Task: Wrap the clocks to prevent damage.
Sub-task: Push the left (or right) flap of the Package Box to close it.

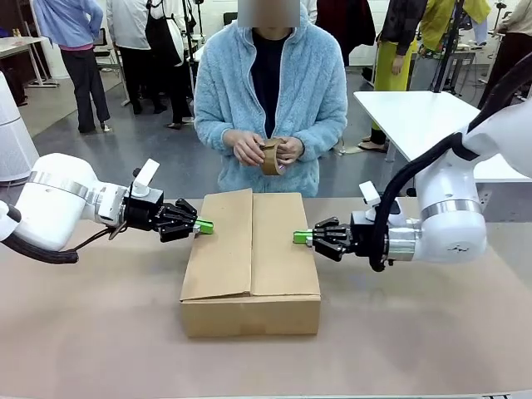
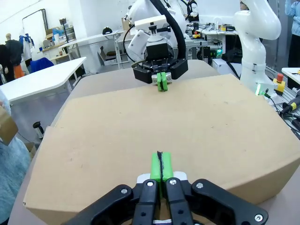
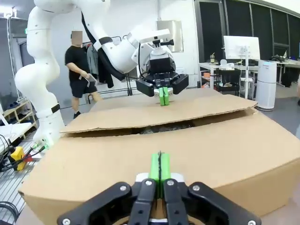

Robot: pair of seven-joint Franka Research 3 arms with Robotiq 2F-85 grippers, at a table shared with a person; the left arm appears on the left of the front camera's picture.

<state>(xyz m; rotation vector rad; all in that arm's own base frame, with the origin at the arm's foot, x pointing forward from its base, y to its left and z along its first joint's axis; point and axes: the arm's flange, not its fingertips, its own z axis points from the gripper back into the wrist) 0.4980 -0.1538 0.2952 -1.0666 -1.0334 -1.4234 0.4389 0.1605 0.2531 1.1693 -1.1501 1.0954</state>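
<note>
— Fingers?
— Pressed together on both: left gripper (image 1: pixel 204 226) at the left top edge of the cardboard box (image 1: pixel 249 312), right gripper (image 1: pixel 301 237) at the right edge, facing across it.
— And the clocks?
— Hidden; likely inside, under the closed flaps (image 1: pixel 224 241), between both grippers, equally near.
— Farther off?
— Brown tape roll (image 1: pixel 271 156) in the person's hands (image 1: pixel 247 148), beyond the far end.

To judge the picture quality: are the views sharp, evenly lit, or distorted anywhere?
Front view: sharp, evenly lit, a faint shadow under the cardboard box. Left wrist view: wide-angle bowing of the box edges, left gripper in focus. Right wrist view: same bowing, dark gap under the flap, right gripper sharp.
</note>
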